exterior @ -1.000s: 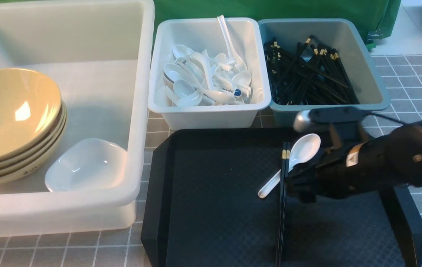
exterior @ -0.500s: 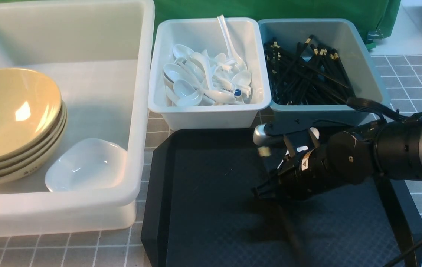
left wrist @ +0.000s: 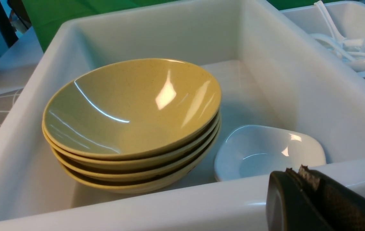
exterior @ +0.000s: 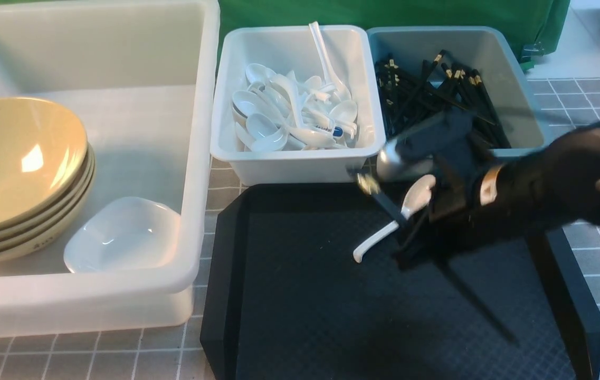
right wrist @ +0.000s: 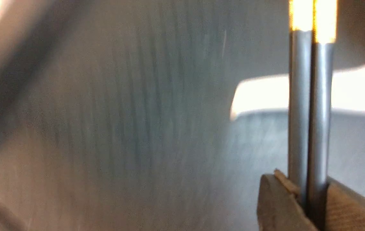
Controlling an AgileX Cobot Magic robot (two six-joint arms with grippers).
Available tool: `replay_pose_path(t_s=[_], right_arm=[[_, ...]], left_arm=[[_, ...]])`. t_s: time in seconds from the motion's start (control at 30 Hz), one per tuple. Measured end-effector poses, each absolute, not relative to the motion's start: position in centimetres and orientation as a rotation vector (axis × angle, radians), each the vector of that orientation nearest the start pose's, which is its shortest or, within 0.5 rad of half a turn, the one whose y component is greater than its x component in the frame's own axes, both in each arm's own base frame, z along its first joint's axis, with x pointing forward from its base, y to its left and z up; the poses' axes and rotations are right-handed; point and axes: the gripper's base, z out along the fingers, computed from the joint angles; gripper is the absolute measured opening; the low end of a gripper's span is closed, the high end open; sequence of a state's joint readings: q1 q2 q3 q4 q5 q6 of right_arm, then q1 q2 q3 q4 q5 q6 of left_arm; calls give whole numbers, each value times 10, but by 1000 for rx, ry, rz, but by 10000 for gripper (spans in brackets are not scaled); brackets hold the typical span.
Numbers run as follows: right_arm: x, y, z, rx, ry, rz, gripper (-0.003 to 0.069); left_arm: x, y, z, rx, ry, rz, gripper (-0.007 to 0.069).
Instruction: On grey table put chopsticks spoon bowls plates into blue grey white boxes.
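- Grey table (exterior: 595, 105): black tray (exterior: 300, 295), one spoon (exterior: 416, 198) lying on it.
- My right hand (right wrist: 306, 187): pinching two chopsticks (right wrist: 309, 112) over tray.
- My left hand (left wrist: 301, 179): pressed together, beside white box (left wrist: 169, 205).

Bright, even overhead light fills the front view, and white glare patches sit on the stacked bowls (exterior: 20, 153) and the small white dish (exterior: 120, 235). The right arm (exterior: 558, 179) smears into heavy motion blur and throws a soft shadow on the black tray (exterior: 300, 295). The left wrist view is crisp, with highlights streaking the top bowl (left wrist: 131, 102). The right wrist view is washed-out and smeared; only the chopsticks (right wrist: 310, 106) read clearly, their gold tips blown out.
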State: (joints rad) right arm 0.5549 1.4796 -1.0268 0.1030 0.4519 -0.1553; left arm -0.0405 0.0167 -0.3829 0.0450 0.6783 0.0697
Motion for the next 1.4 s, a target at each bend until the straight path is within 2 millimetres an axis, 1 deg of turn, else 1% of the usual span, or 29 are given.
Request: replay_pose_path(t_s=[0.03, 0.07, 0.1, 0.17, 0.27, 0.33, 0.37, 0.4, 0.43, 0.47, 0.5, 0.53, 0.57, 0.67, 0.7, 0.73, 0.77, 0.8, 0.83, 0.87, 0.9, 0.97, 1.0, 1.03, 1.13, 1.27, 1.33, 1.37, 1.4], right_arm=[[273, 171, 286, -737, 2198, 281, 149], [276, 171, 290, -724, 2163, 280, 149], [282, 170, 300, -701, 2094, 277, 149], [313, 163, 327, -565, 1850, 253, 149], [352, 151, 340, -439, 1684, 210, 149], [380, 144, 335, -388, 1668, 185, 151], [395, 142, 326, -369, 1683, 177, 163], [398, 141, 324, -362, 1686, 174, 169], [418, 138, 307, -336, 1727, 171, 207], [418, 137, 307, -333, 1727, 169, 213], [433, 134, 289, -307, 1795, 173, 278], [437, 132, 280, -296, 1848, 178, 314], [439, 130, 273, -286, 1910, 184, 346], [438, 126, 267, -280, 2022, 190, 388], [429, 124, 268, -282, 2143, 197, 411], [423, 123, 270, -280, 2196, 202, 415], [413, 121, 270, -282, 2303, 207, 417], [412, 121, 270, -280, 2318, 209, 417], [403, 121, 269, -292, 2392, 208, 417], [392, 121, 262, -317, 2476, 203, 417], [390, 121, 261, -319, 2488, 203, 417], [374, 124, 235, -331, 2596, 200, 417], [369, 125, 226, -319, 2619, 209, 417], [363, 126, 211, -284, 2645, 227, 417], [360, 126, 192, -184, 2618, 272, 417], [366, 128, 180, -67, 2570, 330, 410], [368, 129, 175, -37, 2561, 343, 387], [370, 130, 168, -17, 2567, 348, 332], [370, 130, 167, -17, 2570, 347, 316]], left_arm=[[23, 2, 276, 110, 1792, 71, -11], [23, 2, 276, 110, 1792, 71, -11], [23, 2, 276, 110, 1792, 71, -11], [23, 2, 276, 110, 1792, 71, -11], [23, 2, 276, 110, 1792, 71, -11], [23, 2, 276, 110, 1792, 71, -11], [23, 2, 276, 110, 1792, 71, -11], [23, 2, 276, 110, 1792, 71, -11], [23, 2, 276, 110, 1792, 71, -11], [23, 2, 276, 110, 1792, 71, -11], [23, 2, 276, 110, 1792, 71, -11], [23, 2, 276, 110, 1792, 71, -11], [23, 2, 276, 110, 1792, 71, -11], [23, 2, 276, 110, 1792, 71, -11], [23, 2, 276, 110, 1792, 71, -11], [23, 2, 276, 110, 1792, 71, -11], [23, 2, 276, 110, 1792, 71, -11], [23, 2, 276, 110, 1792, 71, -11], [23, 2, 276, 110, 1792, 71, -11], [23, 2, 276, 110, 1792, 71, -11], [23, 2, 276, 110, 1792, 71, -11], [23, 2, 275, 111, 1792, 72, -11], [23, 2, 275, 111, 1792, 72, -11], [24, 2, 274, 111, 1794, 72, -11], [24, 2, 274, 111, 1793, 72, -11], [24, 2, 274, 111, 1793, 72, -11], [24, 2, 274, 111, 1793, 73, -11], [24, 2, 274, 111, 1793, 73, -11], [24, 2, 274, 111, 1793, 73, -11]])
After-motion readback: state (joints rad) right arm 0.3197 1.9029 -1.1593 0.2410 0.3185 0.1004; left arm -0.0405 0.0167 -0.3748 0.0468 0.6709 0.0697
